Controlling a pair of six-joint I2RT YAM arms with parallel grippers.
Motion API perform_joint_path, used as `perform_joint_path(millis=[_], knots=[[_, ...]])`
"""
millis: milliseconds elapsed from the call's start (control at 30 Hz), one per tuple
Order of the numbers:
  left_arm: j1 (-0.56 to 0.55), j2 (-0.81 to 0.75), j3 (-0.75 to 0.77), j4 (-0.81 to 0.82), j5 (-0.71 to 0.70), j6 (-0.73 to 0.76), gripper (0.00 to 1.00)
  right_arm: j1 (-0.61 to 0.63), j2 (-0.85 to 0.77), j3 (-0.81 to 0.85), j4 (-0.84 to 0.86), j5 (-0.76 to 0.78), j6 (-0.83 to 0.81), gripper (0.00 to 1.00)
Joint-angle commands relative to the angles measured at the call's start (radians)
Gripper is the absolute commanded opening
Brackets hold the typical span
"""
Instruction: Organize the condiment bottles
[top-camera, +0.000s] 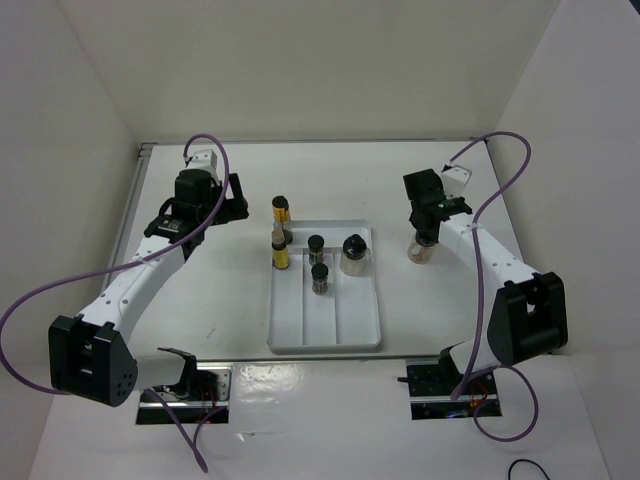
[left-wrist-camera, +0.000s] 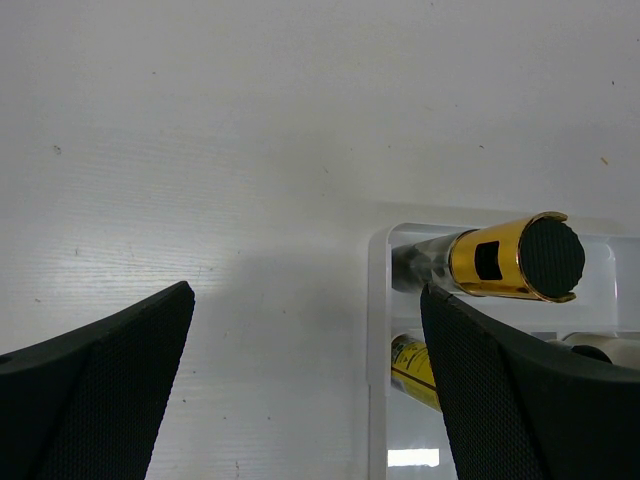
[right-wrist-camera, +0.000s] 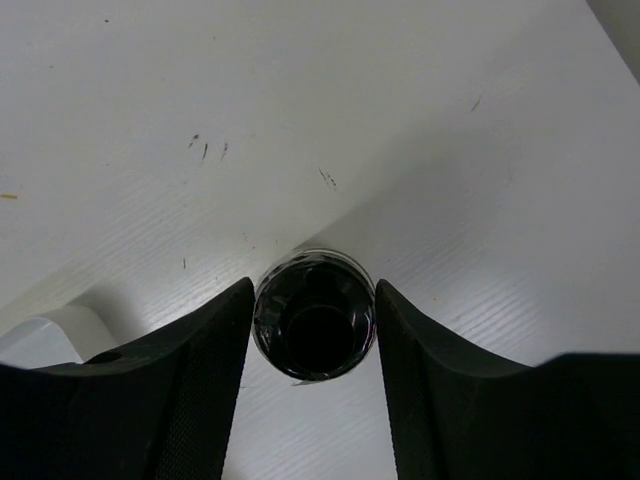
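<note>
Your right jaws are closing around the black cap of a pale bottle (right-wrist-camera: 315, 330), which stands upright on the counter (top-camera: 200, 290), right of the tray (top-camera: 345, 335). Your left jaws hang wide open, holding nothing, over the counter just left of the tray's far-left corner. The other five stand toward the tray's far end: one slim yellow bottle (top-camera: 281, 218) (top-camera: 279, 252) in the left lane, another in the strip along the far end, two dark jars (top-camera: 316, 247) (top-camera: 320, 278) in the middle, and a second pale bottle (top-camera: 353, 256) on the right.
</note>
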Motion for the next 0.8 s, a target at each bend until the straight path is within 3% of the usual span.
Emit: perform_joint_path(millis=[0, 200, 633, 767], knots=[[0.006, -0.021, -0.002, 0.034, -0.008, -0.005, 1.00, -0.009, 0.002, -0.006, 0.000, 0.000, 0.020, 0.55], [0.006, -0.021, -0.002, 0.034, -0.008, -0.005, 1.00, -0.018, 0.011, -0.025, 0.009, -0.031, 0.029, 0.46], [0.006, -0.021, -0.002, 0.034, -0.008, -0.005, 1.00, -0.018, 0.011, -0.025, 0.009, -0.049, 0.029, 0.43], [0.006, -0.021, -0.002, 0.034, -0.008, -0.005, 1.00, -0.018, 0.011, -0.025, 0.009, -0.058, 0.029, 0.31]])
